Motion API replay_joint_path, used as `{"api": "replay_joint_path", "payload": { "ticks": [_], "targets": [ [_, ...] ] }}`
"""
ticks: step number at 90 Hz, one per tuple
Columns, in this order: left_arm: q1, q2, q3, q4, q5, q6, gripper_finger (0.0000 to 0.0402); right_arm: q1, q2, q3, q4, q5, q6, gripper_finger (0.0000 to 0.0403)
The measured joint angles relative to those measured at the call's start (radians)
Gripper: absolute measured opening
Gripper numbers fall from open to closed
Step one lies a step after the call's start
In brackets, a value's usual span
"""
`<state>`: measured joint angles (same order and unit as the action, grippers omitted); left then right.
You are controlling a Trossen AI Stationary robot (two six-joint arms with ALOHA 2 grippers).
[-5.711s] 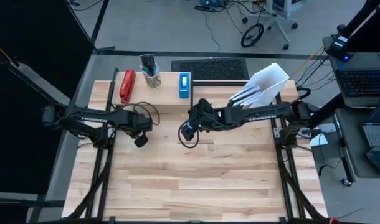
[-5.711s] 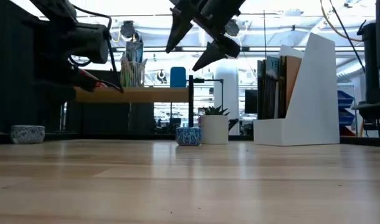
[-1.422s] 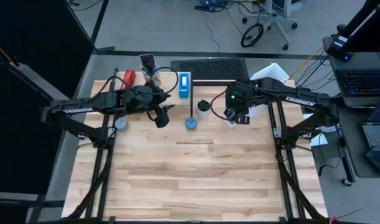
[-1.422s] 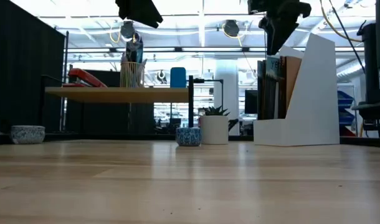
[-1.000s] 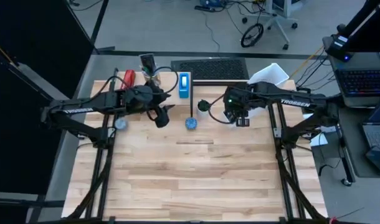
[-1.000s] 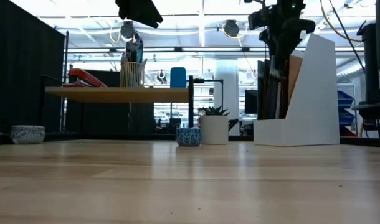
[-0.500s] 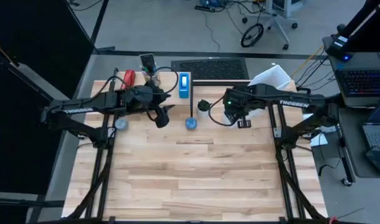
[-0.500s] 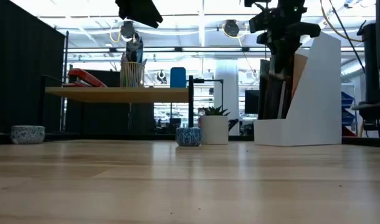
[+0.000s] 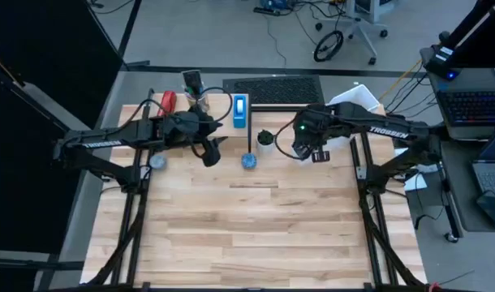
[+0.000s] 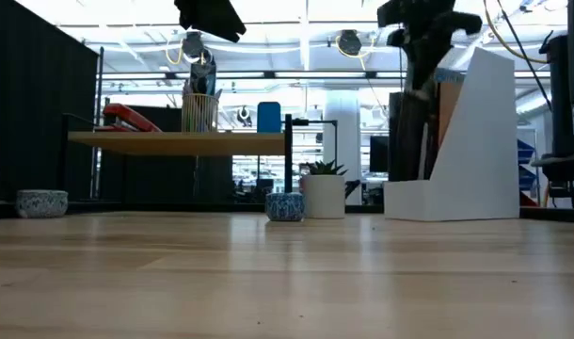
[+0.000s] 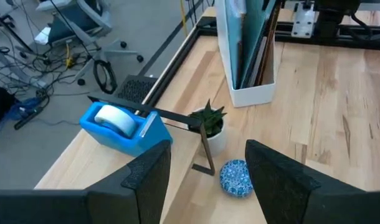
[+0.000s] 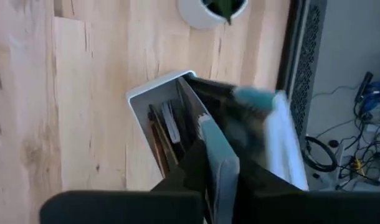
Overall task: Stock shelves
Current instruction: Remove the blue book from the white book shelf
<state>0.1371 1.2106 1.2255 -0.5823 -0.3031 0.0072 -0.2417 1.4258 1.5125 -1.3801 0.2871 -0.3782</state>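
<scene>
The right claw (image 12: 218, 171) is held above the open mouth of the large white box-shaped file holder (image 10: 475, 141), which stands at the far right of the light-wood tabletop (image 9: 256, 227). It is clamped on a thin grey-green book (image 12: 220, 163), as the right wrist view shows, and the book is one of the volumes already filed, gripped to be drawn out. Compared with a second ago the claw has been shifted slightly toward the holder, and the holder itself appears nudged a little — contact with it is likely, though the touching point is hidden. The removal is judged under way, not finished.

The left claw (image 11: 205, 171) hangs open near the low light-wood plank shelf on thin black legs (image 10: 183, 141), unchanged in place. The shelf carries a red stapler (image 10: 127, 118), a mesh pencil cup (image 10: 199, 108) and a blue tape dispenser (image 11: 124, 124). Beside it stand a small potted plant in a white pot (image 10: 323, 188) and a blue patterned bowl (image 11: 235, 178) — both apparently unstocked.
</scene>
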Motion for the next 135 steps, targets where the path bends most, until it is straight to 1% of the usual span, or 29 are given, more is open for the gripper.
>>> {"api": "replay_joint_path", "payload": {
  "ticks": [8,45,71,87,109,122,129,135],
  "targets": [
    [0.0,0.0,0.0,0.0,0.0,0.0,0.0194,0.0,0.0,0.055,-0.033,-0.001,0.01,0.0009],
    [0.0,0.0,0.0,0.0,0.0,0.0,0.0194,0.0,-0.001,0.315,-0.067,-0.002,0.034,0.0009],
    [0.0,0.0,0.0,0.0,0.0,0.0,0.0194,0.002,-0.001,0.443,-0.07,0.0,0.076,0.0009],
    [0.0,0.0,0.0,0.0,0.0,0.0,0.0194,0.017,-0.001,0.48,-0.052,-0.006,0.109,0.0009],
    [0.0,0.0,0.001,0.001,0.0,0.0,0.0194,0.077,-0.001,0.49,0.084,-0.027,0.114,0.0009],
    [0.0,0.0,0.001,0.0,0.0,0.0,0.0194,0.12,-0.001,0.49,0.098,-0.035,0.183,0.0009],
    [0.0,0.0,0.001,0.001,0.0,0.0,0.0194,0.142,-0.001,0.49,0.097,-0.089,0.249,0.0009],
    [0.0,0.0,0.001,0.0,0.0,0.0,0.0194,0.159,-0.001,0.49,0.097,-0.168,0.327,0.0009]
  ]
}}
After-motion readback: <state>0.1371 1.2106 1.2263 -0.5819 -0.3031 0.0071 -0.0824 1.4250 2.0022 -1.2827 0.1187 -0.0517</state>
